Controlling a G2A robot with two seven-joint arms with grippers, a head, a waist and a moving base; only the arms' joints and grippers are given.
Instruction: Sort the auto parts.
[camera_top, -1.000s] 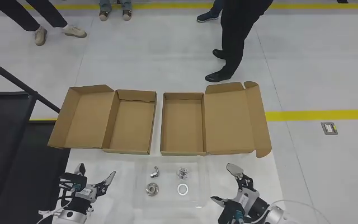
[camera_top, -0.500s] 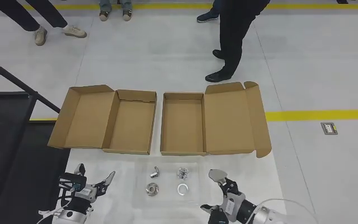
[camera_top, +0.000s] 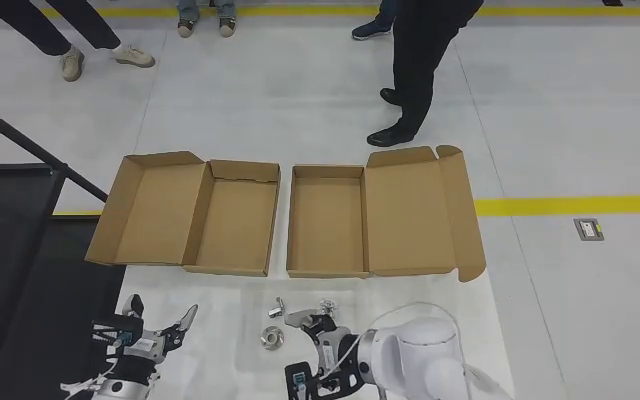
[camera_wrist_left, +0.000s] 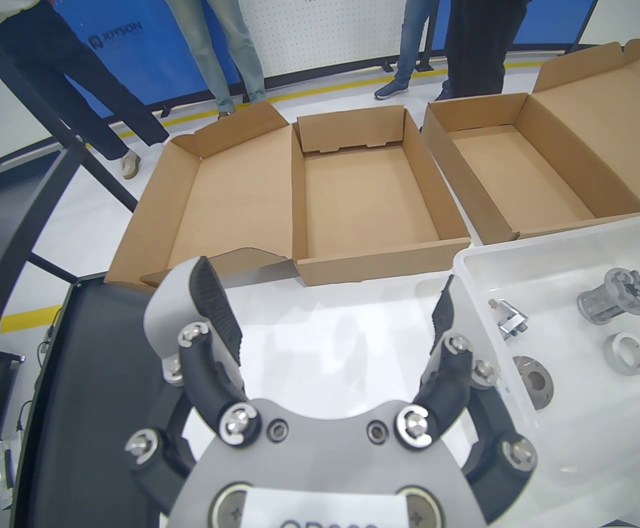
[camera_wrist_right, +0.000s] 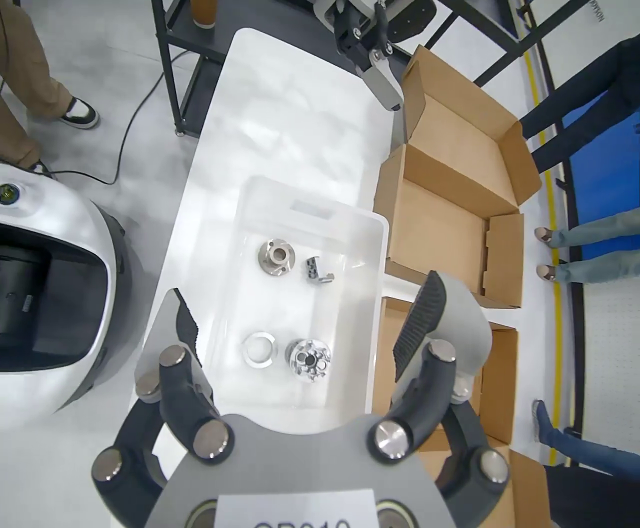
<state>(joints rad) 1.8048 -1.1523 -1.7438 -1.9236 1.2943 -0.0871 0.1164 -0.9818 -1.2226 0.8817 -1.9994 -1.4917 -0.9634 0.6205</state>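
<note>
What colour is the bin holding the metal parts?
Translucent white; the bin shows best in the right wrist view.

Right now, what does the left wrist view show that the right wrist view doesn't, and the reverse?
Left wrist view's own: a clear look into the right box, bare cardboard inside. Right wrist view's own: the right pincer, open, hanging over the clear tray. Shared: the tray's four metal parts, the left box and the open left pincer.

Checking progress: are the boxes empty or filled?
Empty: left box and right box show bare floors; four parts lie in the bin.
</note>
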